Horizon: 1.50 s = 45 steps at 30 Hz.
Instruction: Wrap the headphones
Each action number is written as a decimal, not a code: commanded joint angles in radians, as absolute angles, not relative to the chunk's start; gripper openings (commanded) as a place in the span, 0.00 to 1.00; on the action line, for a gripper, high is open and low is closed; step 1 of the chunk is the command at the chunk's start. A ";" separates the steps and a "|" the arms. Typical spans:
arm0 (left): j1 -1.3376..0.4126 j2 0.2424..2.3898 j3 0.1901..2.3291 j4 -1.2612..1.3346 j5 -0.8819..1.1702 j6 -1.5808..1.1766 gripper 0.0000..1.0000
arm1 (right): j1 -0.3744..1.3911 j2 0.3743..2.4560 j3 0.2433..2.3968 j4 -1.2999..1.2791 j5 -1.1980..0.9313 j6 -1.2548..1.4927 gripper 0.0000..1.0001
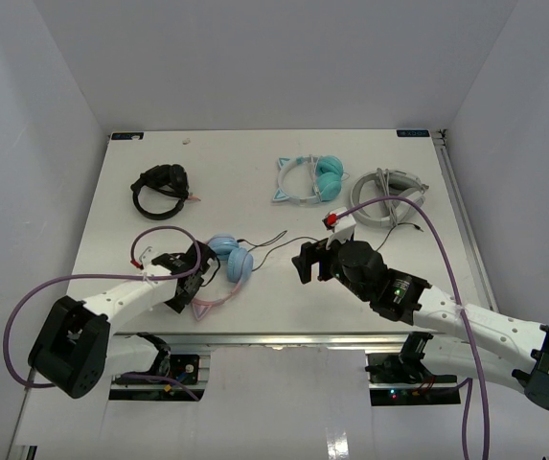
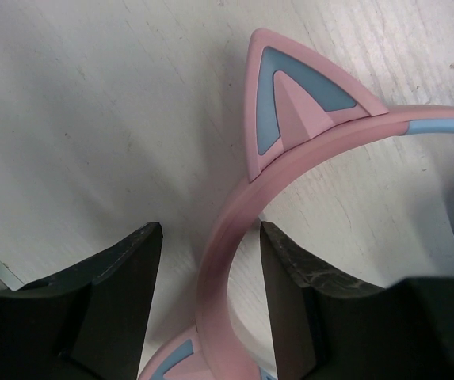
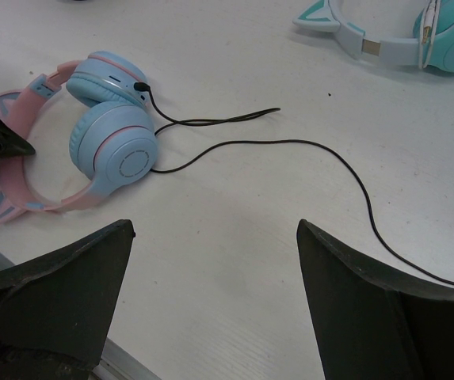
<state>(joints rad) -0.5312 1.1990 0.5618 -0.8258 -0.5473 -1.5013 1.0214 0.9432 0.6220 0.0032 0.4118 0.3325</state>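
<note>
White table | near edge, left of centre: pink cat-ear headphones lying flat | left gripper part-open astride the pink headband, not clamped: centre the band, squeeze gently | right gripper wide open, empty, near the loose black cable: gather slack first

White table sits boxed in by plain pale walls on three sides; a metal rail runs along its near edge; light's soft, even.
</note>
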 commanded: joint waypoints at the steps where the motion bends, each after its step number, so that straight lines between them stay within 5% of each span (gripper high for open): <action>1: -0.521 1.260 0.567 -0.783 -0.540 -1.534 0.62 | 1.025 0.920 0.640 0.043 0.413 0.322 0.90; 6: -0.520 1.293 0.555 -0.759 -0.536 -1.543 0.47 | 1.025 0.915 0.640 0.043 0.403 0.324 0.90; 14: -0.520 1.263 0.563 -0.758 -0.546 -1.511 0.01 | 1.025 0.909 0.639 0.043 0.406 0.323 0.90; 27: -0.525 0.976 0.812 -0.869 -0.538 -1.086 0.00 | 1.025 0.928 0.713 0.018 0.351 0.266 0.90; 34: -0.525 0.769 0.974 -0.781 -0.312 -0.798 0.00 | 1.025 0.832 0.782 0.003 0.223 0.119 0.90; 45: -0.525 0.908 1.533 -1.032 -0.253 -0.633 0.00 | 1.025 0.534 0.531 0.345 0.192 -0.105 0.90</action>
<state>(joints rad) -0.5217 0.8868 1.4086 -0.9365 -0.2680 -0.7105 1.0214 0.5704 0.5747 0.2076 0.2355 0.0288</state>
